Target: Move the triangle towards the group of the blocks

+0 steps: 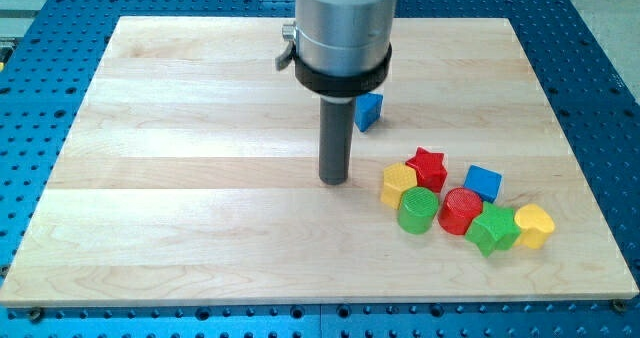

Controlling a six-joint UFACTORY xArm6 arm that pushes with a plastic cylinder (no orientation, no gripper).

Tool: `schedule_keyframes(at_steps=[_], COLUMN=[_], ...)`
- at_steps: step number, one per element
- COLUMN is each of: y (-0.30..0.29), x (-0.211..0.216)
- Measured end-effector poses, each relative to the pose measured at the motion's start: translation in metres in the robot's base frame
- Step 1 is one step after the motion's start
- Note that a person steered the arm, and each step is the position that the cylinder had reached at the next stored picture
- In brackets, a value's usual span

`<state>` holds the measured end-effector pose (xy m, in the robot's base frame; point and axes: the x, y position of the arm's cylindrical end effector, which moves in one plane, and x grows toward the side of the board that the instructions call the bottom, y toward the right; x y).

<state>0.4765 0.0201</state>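
A blue triangle block (369,110) lies on the wooden board (180,158), partly hidden behind the rod, right of centre toward the view's top. My tip (333,181) rests on the board below and slightly left of the triangle, apart from it. A group of blocks sits toward the view's lower right: a yellow hexagon (398,185), a red star (428,165), a blue cube (483,183), a green cylinder (418,210), a red cylinder (461,211), a green star (493,228) and a yellow heart (535,225). The tip stands left of the yellow hexagon.
The board lies on a blue perforated table (40,308). The arm's grey cylindrical body (343,28) hangs over the board's top middle.
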Motion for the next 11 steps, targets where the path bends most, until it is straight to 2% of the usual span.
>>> schedule_keyframes(at_steps=[1,2,3,4,5,6,7,8,9,10,11], y=[0.06,0.096,0.085,0.083,0.039,-0.043,-0.062,-0.032,0.004,0.022,0.022], x=[-0.011,-0.008,0.031,0.011,0.001,0.007,-0.039,-0.1,-0.127,-0.084,-0.006])
